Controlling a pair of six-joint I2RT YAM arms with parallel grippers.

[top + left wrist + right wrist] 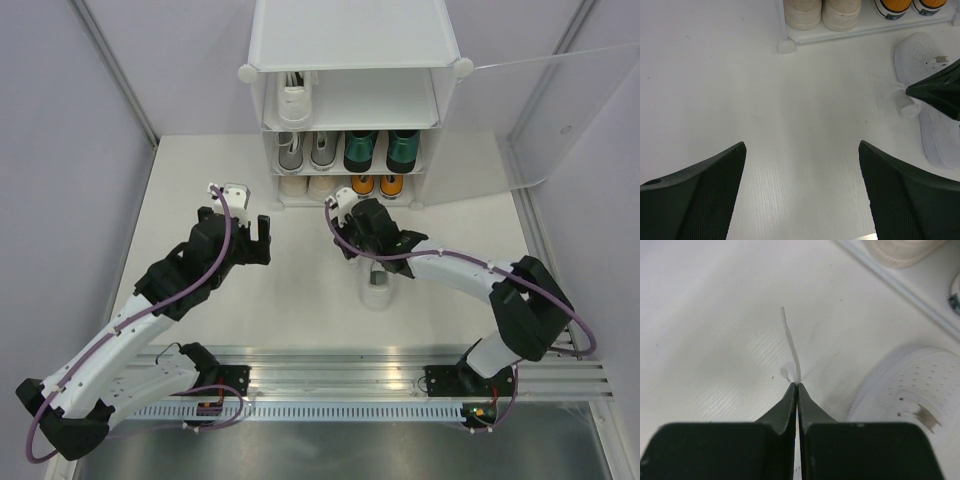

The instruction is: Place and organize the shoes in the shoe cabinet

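While the right gripper [797,389] pinched its lace [790,337], the white sneaker [910,385] lay just beside, toe toward the shoe cabinet [350,40]; the open left gripper [802,145] stood farther off.

sneaker [378,294] on table [290,312] | before cabinet [350,40] | other shoes [360,150] on its shelves

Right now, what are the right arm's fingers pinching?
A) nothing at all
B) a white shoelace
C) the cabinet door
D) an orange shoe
B: in the right wrist view, the right arm's fingers are pressed shut on a thin white shoelace that sticks out past their tips, beside the white sneaker.
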